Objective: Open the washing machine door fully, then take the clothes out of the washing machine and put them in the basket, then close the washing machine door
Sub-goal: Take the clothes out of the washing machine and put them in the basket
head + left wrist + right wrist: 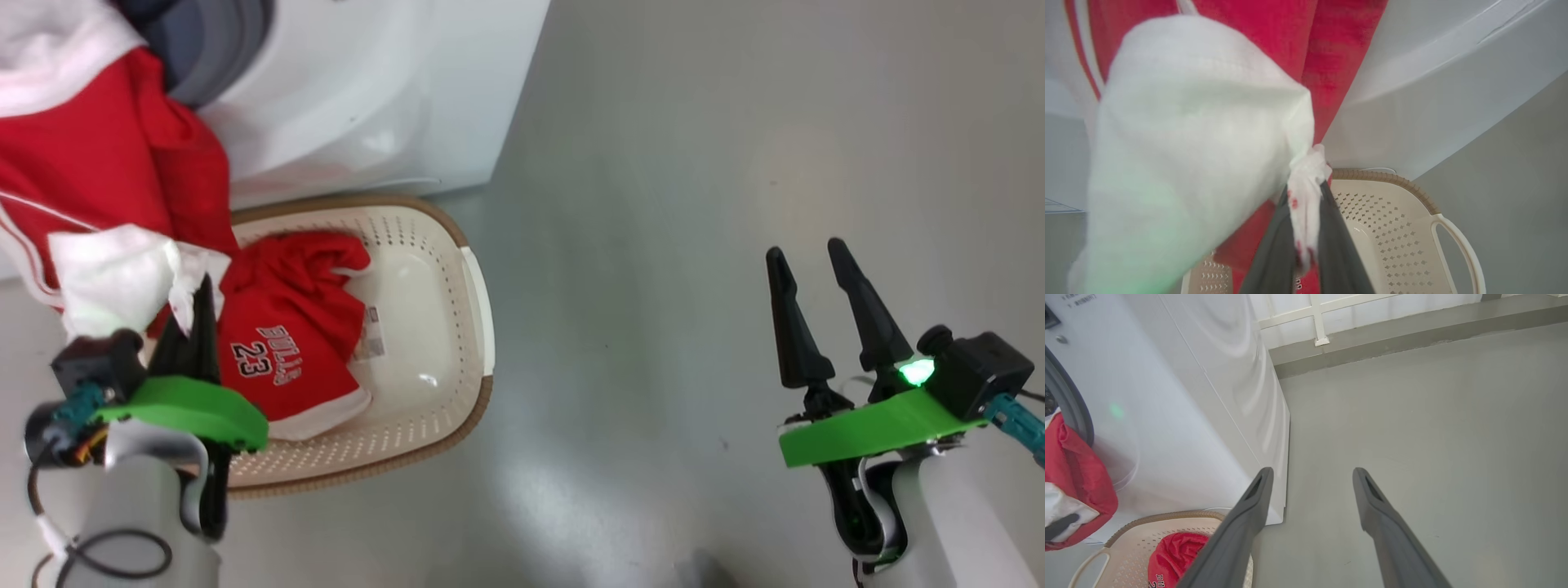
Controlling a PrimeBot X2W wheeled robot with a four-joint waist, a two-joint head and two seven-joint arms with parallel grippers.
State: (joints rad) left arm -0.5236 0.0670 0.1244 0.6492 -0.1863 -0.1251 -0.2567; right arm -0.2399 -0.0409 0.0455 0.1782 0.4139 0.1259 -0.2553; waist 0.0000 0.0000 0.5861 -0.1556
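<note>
The left claw is pinched shut on a white bit of a red and white garment. The white bit sticks out between its two dark fingers. The rest of the cloth hangs above and in front of this claw. It reaches up beside the grey rubber ring of the washing machine.

Just to the right of the left claw, and lower down, the basket sits on the grey floor. A red jersey that says "BULLS 23" lies in it, on the side near the claw. The white washing machine stands right behind the basket.

Far off to the right, the right claw is over the floor. Its fingers are spread wide and hold nothing. The basket and the washing machine are to its left.
</note>
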